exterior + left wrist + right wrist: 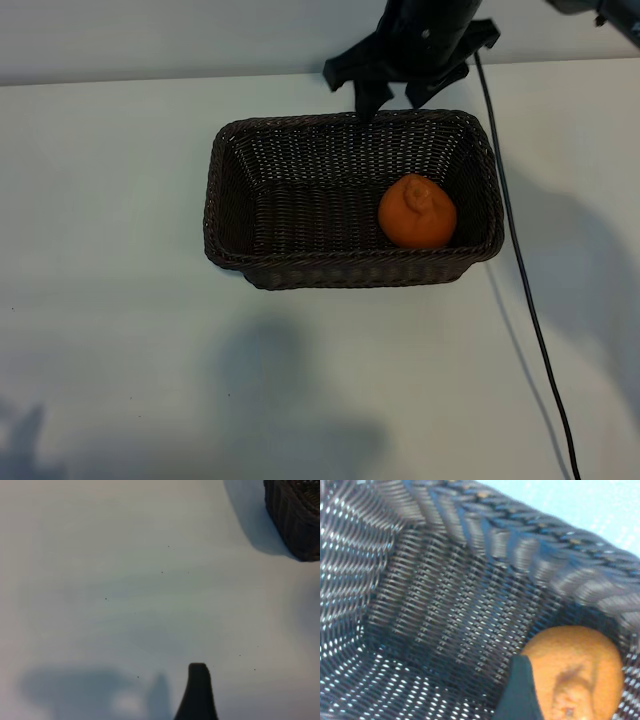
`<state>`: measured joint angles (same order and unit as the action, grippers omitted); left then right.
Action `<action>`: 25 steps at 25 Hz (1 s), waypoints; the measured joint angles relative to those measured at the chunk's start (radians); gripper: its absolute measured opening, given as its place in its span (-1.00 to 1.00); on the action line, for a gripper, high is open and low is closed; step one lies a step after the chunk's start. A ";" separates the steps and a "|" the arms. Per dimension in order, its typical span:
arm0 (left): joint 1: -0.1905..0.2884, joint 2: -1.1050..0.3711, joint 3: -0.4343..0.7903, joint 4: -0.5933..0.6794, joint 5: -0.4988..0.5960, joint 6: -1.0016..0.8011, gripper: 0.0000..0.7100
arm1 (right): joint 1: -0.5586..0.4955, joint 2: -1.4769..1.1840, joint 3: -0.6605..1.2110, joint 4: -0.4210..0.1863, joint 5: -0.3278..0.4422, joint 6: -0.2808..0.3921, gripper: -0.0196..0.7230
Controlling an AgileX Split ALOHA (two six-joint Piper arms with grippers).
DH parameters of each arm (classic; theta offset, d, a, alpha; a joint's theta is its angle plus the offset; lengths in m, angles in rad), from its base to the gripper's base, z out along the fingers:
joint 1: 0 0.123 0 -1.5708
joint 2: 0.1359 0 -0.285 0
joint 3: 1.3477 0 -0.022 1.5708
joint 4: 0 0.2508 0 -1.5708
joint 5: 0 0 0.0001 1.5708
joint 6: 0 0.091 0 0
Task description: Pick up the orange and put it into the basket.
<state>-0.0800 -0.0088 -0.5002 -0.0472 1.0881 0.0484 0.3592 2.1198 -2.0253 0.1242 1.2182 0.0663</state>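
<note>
The orange lies inside the dark brown wicker basket, against its right end, with the puckered knob facing up. Nothing grips it. My right gripper hangs over the basket's far rim, fingers spread open and empty. In the right wrist view, one dark finger shows beside the orange, with the basket's woven wall behind it. The left arm is outside the exterior view. Its wrist view shows a single dark fingertip above bare table, with nothing near it, and a corner of the basket farther off.
The basket stands on a white table. A black cable runs from the right arm down the table's right side. Arm shadows fall on the table near the front edge.
</note>
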 joint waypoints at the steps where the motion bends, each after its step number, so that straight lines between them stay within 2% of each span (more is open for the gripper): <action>1: 0.000 0.000 0.000 0.000 0.000 0.000 0.67 | -0.012 -0.006 0.000 0.000 0.002 -0.001 0.53; 6: 0.000 0.000 0.000 0.000 0.000 0.000 0.67 | -0.146 -0.022 0.000 -0.033 0.005 -0.027 0.52; 12: 0.000 0.000 0.000 0.000 0.000 0.000 0.67 | -0.401 -0.033 0.000 -0.078 0.005 -0.066 0.52; 16: 0.000 0.000 0.000 0.000 0.000 0.000 0.67 | -0.562 -0.033 0.000 -0.076 0.005 -0.091 0.52; 20: 0.000 0.000 0.000 0.000 0.000 -0.001 0.67 | -0.663 -0.039 0.000 -0.058 0.006 -0.100 0.52; 25: 0.000 0.000 0.000 0.000 0.000 -0.002 0.67 | -0.723 -0.106 0.016 -0.046 0.010 -0.101 0.52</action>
<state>-0.0800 -0.0088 -0.5002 -0.0472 1.0881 0.0462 -0.3638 2.0136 -2.0095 0.0785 1.2278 -0.0351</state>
